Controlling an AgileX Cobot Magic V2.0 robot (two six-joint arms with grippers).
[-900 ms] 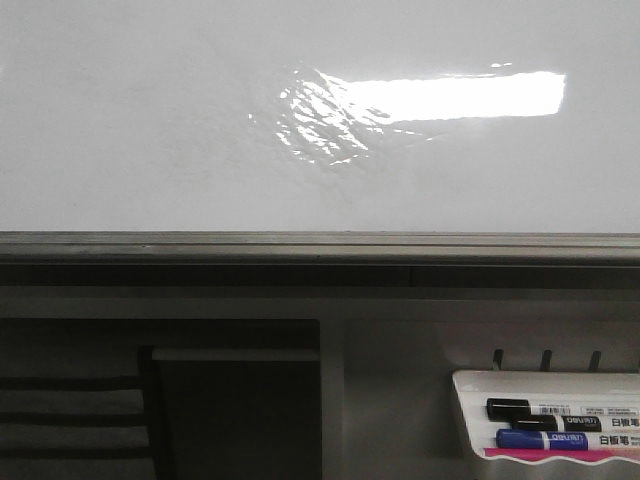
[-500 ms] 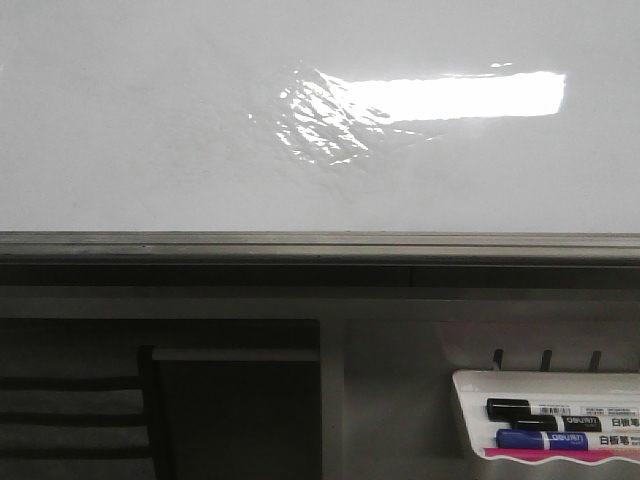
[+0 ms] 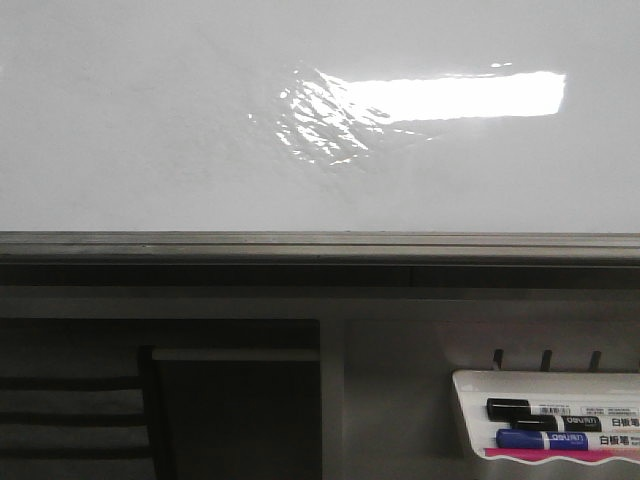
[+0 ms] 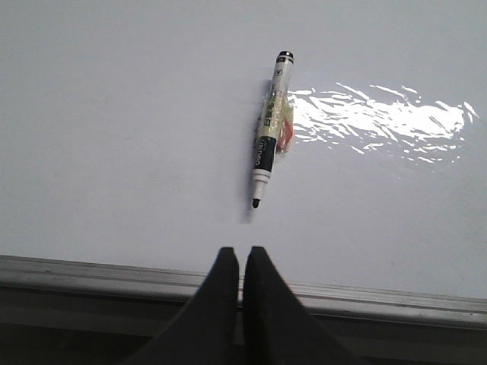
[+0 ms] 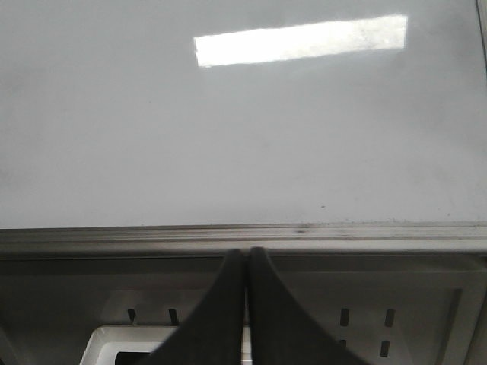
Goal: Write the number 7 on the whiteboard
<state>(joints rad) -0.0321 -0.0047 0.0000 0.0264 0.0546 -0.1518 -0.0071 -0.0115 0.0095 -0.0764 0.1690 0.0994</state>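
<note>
The whiteboard [image 3: 150,120] fills the upper part of the front view, glossy white with a glare patch and a dark grey frame rail [image 3: 320,245] below it. No number 7 shows on it in any view. In the left wrist view an uncapped black marker [image 4: 270,125] lies on the whiteboard [image 4: 114,137], its tip pointing toward my left gripper [image 4: 241,251], which is shut and empty over the frame rail, a short way from the tip. My right gripper [image 5: 245,252] is shut and empty over the rail, with the whiteboard [image 5: 228,137] beyond it. Neither gripper shows in the front view.
A small white marker tray [image 3: 550,420] hangs below the rail at the lower right, holding two black markers [image 3: 540,409] and a blue marker [image 3: 545,439]. Its corner shows in the right wrist view [image 5: 106,346]. A dark shelf structure [image 3: 150,400] sits at the lower left.
</note>
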